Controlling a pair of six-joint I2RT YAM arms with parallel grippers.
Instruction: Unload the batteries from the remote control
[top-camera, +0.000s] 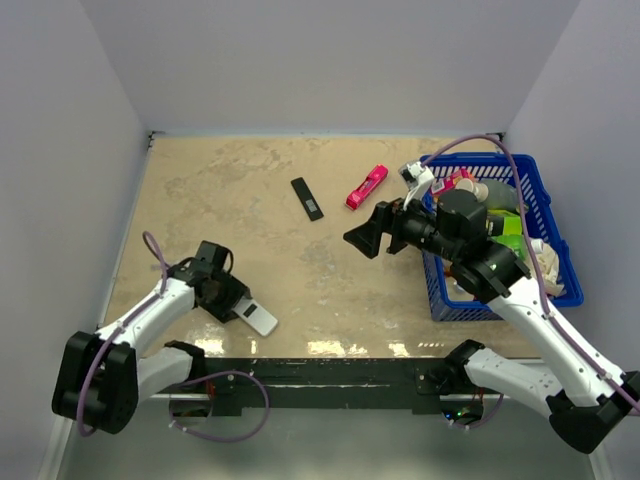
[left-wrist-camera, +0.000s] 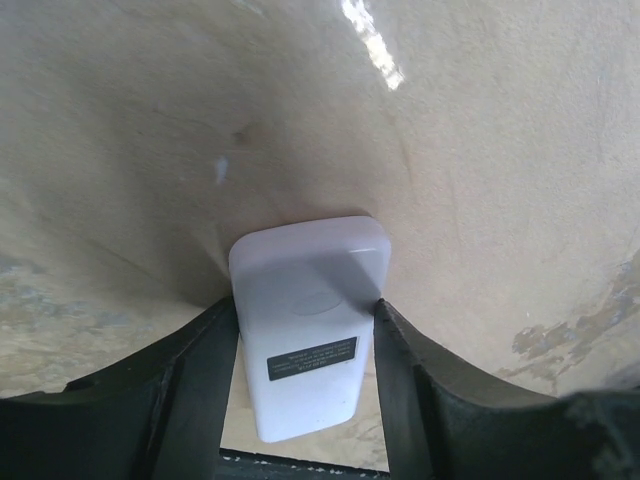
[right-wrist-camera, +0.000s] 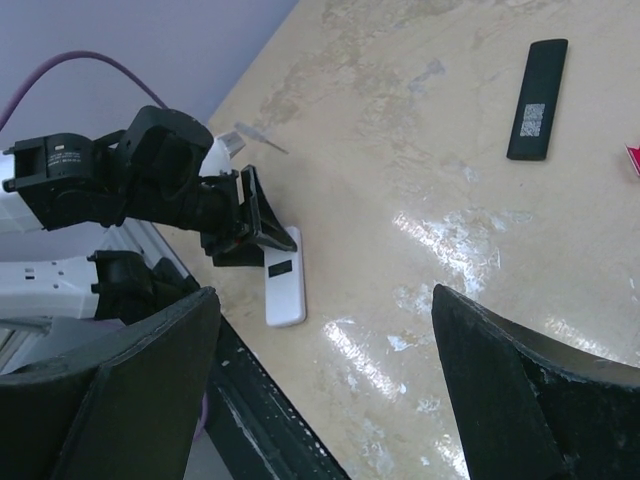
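You see a beige, marble-like table (top-camera: 230, 170) closed in by plain pale lilac-grey walls (top-camera: 320, 60) at the back and on both sides. Light makes bright white spots (top-camera: 330, 348) on its glossy surface near the front edge.

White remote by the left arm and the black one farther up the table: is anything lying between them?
Nothing. The top view shows only bare table between the white remote and the black remote.

Top external: high above near edge, looks down on whole table (top-camera: 250, 200). Left wrist: very near, down onto white remote (left-wrist-camera: 310, 330). Right wrist: raised, faces leftward across table; shares white remote, black remote (right-wrist-camera: 538, 100) with top view.
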